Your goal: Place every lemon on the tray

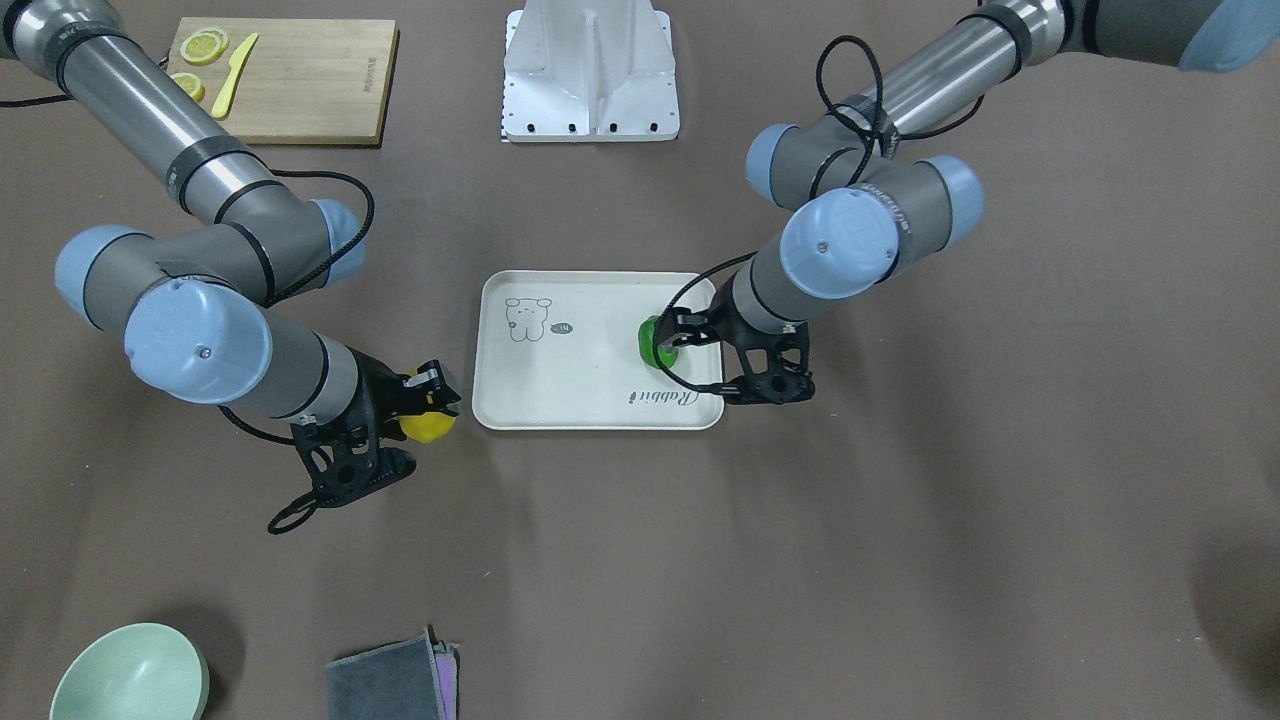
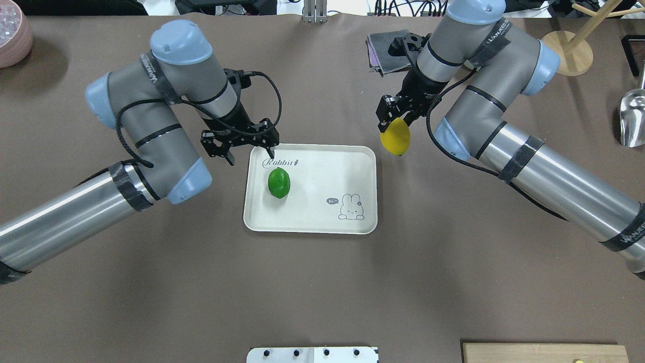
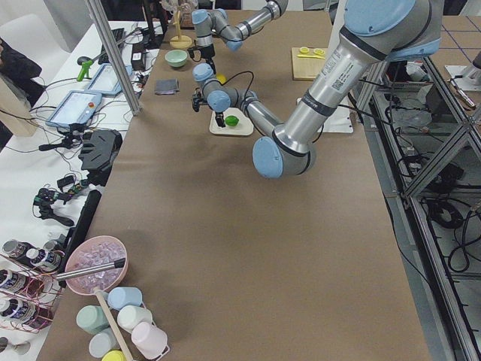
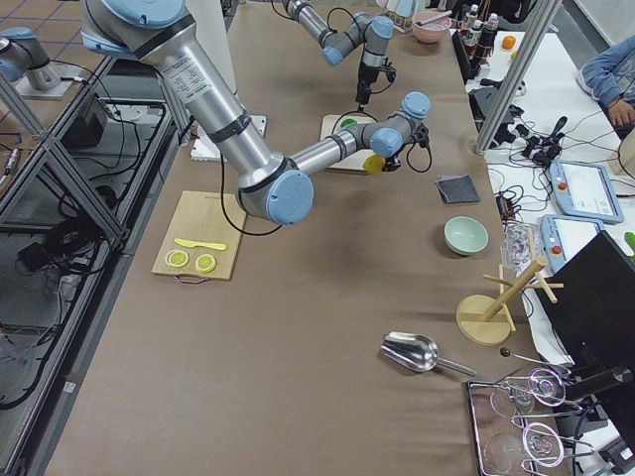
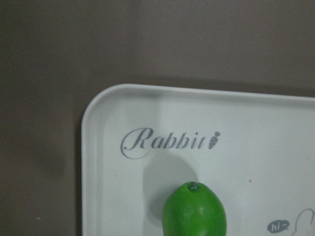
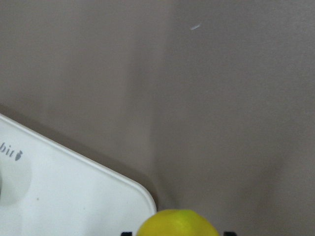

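Observation:
The cream-white tray (image 2: 312, 222) lies in the middle of the table. The green lemon (image 2: 278, 182) rests on it near the "Rabbit" script, and it also shows in the left wrist view (image 5: 194, 211). My left gripper (image 2: 248, 148) is open and empty, just above the tray's far left corner, apart from the green lemon. My right gripper (image 2: 395, 123) is shut on the yellow lemon (image 2: 395, 137) and holds it above the table, just outside the tray's far right corner. In the front view the yellow lemon (image 1: 425, 420) hangs beside the tray (image 1: 560, 400).
A wooden cutting board (image 1: 300, 80) with lemon slices and a yellow knife sits near the robot's base. A green bowl (image 1: 130, 675) and a grey cloth (image 1: 395, 680) lie at the far edge. A wooden stand (image 2: 569, 50) and a metal scoop (image 2: 632, 118) are at the far right.

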You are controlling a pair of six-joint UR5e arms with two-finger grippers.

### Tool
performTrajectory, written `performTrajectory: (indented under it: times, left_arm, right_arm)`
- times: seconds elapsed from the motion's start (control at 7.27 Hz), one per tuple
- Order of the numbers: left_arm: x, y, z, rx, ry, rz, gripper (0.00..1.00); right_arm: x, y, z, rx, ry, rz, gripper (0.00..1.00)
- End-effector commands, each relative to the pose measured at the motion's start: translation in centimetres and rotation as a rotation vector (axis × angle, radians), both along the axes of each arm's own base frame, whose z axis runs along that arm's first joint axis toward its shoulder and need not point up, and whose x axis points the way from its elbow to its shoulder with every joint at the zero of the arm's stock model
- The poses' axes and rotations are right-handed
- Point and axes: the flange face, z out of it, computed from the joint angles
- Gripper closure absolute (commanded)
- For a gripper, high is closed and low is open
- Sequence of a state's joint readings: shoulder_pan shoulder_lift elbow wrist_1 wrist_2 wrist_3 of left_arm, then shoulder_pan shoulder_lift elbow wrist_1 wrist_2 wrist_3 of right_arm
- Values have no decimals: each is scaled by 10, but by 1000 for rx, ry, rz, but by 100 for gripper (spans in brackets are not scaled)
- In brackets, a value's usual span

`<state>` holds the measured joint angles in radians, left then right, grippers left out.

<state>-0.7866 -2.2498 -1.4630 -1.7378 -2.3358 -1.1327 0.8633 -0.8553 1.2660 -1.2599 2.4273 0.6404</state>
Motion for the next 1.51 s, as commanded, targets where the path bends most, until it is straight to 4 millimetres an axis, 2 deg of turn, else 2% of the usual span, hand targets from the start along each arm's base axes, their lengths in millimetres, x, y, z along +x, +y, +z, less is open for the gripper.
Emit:
performTrajectory:
  times: [0.0,0.14,0.28,0.41,0.55,0.69,0.83,0.96,1.1,1.24,1.38]
  left_arm:
    - [-132,8,47,-4,-65,-89,2]
    - [-179,5,56,11,-91,-112,2]
    - [-234,-15,77,30,-155,-125,2]
    - [-294,-27,91,89,-256,-116,2]
    - [-324,-12,109,158,-329,-47,2]
    - [-348,-7,123,154,-358,-45,2]
    - [-394,2,157,136,-375,-57,2]
    - [-441,23,217,146,-387,9,2]
    - [-496,39,258,144,-386,22,2]
    - [-533,69,299,120,-375,5,2]
    - [-553,89,331,133,-354,-36,2]
  right_arm:
    - [-37,26,-4,-14,-33,-83,67]
    - [-52,37,-13,-40,-62,-133,67]
    - [-60,41,-17,-54,-67,-147,67]
    - [-66,46,-18,-54,-66,-155,64]
    - [-71,45,-15,-59,-59,-159,42]
    - [-74,44,-15,-58,-56,-158,11]
    - [-73,43,-17,-56,-58,-157,0]
    - [-70,40,-19,-57,-61,-152,0]
    - [-61,33,-19,-58,-64,-141,0]
    - [-52,26,-19,-65,-71,-135,0]
    - [-26,7,-14,-79,-77,-102,0]
